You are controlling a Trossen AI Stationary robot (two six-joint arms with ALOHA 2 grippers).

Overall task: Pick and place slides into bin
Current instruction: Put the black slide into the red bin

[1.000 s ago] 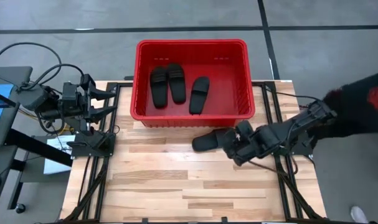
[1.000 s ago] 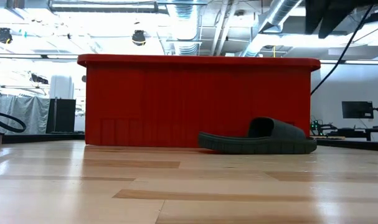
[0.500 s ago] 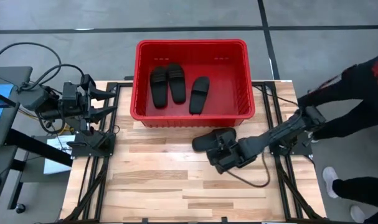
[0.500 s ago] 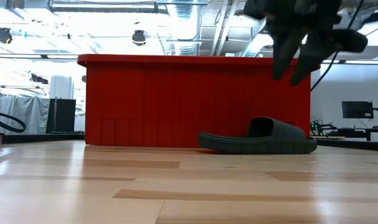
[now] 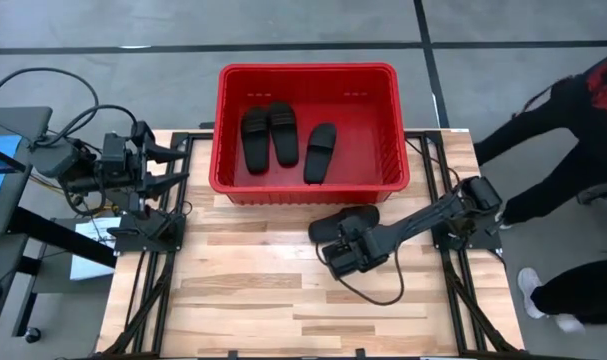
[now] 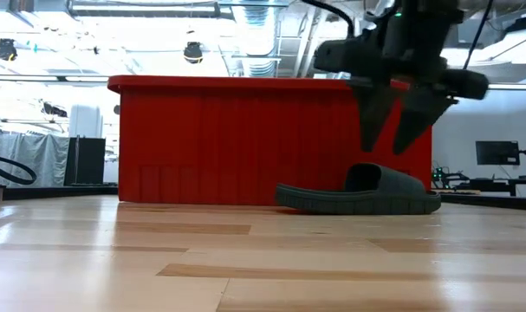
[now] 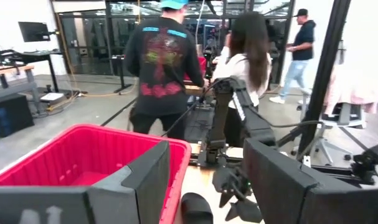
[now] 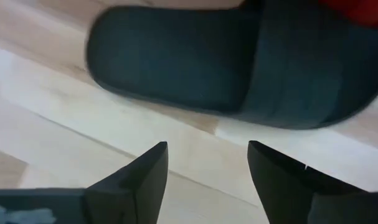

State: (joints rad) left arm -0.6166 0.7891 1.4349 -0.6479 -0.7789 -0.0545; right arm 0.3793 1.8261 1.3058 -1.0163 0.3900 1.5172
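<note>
Beside the bin [image 5: 305, 190], slide [image 5: 342, 223], right gripper [image 6: 395, 136] spread

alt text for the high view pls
Overhead view: the right gripper, fingers open, hovers over a wooden table beside one black slide lying in front of a red bin holding three more slides. The left gripper waits at the table's left edge.

Both arms are dark and boxy; the right gripper [image 6: 401, 117] ends in 2 tapered black fingers [image 8: 139, 177], and black cables loop beside the left gripper [image 5: 178, 160].
</note>
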